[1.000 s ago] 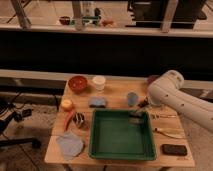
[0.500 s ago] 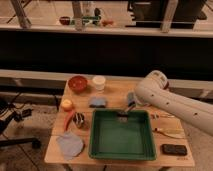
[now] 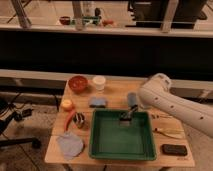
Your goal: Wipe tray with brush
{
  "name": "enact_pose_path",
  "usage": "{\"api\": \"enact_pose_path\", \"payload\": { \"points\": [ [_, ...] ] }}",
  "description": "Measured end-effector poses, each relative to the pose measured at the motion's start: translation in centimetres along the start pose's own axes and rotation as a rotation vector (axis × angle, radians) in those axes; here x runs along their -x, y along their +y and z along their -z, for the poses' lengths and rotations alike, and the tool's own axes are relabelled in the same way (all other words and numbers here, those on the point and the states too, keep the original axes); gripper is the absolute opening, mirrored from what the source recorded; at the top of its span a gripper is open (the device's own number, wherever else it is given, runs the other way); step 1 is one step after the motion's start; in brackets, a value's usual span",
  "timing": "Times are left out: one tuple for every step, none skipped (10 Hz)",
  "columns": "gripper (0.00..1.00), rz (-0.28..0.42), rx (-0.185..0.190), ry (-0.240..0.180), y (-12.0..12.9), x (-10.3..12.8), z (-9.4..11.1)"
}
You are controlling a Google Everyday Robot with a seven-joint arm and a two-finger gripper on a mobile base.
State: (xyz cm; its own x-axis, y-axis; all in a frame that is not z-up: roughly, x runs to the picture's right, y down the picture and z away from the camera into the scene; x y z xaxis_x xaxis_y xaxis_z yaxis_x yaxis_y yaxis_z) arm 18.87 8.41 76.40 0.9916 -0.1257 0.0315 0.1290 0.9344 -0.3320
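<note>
The green tray lies on the front middle of the wooden table. My white arm reaches in from the right. My gripper hangs over the tray's far edge, a little right of its middle, pointing down into it. It is shut on the small dark brush, whose head sits low over the tray floor near the far rim. Whether the head touches the floor I cannot tell.
Behind the tray are a red bowl, a white cup, a blue sponge and a grey-blue cup. At the left are a yellow fruit, a red pepper and a blue cloth. At the right are pale utensils and a black block.
The gripper with the brush has moved left along the far part of the tray, from its right corner toward the middle, and the arm has swung further over the table.
</note>
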Motion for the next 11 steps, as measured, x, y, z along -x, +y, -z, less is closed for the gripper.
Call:
{"api": "enact_pose_path", "payload": {
  "points": [
    [0.0,0.027,0.01,-0.03,0.0,1.7,0.2],
    [0.0,0.036,0.014,-0.044,0.0,2.2,0.3],
    [0.0,0.048,0.018,-0.063,0.1,2.9,0.5],
    [0.0,0.06,0.019,-0.079,0.0,3.6,0.6],
    [0.0,0.071,0.02,-0.093,-0.1,4.2,0.7],
    [0.0,0.083,0.02,-0.106,-0.3,4.8,0.6],
    [0.0,0.104,0.02,-0.121,-0.7,5.9,0.4],
    [0.0,0.12,0.021,-0.134,-0.9,6.9,0.2],
    [0.0,0.143,0.022,-0.152,-1.4,8.3,0.0],
    [0.0,0.159,0.023,-0.169,-1.9,9.2,-0.3],
    [0.0,0.165,0.02,-0.174,-2.2,9.3,-0.4]
  ]
}}
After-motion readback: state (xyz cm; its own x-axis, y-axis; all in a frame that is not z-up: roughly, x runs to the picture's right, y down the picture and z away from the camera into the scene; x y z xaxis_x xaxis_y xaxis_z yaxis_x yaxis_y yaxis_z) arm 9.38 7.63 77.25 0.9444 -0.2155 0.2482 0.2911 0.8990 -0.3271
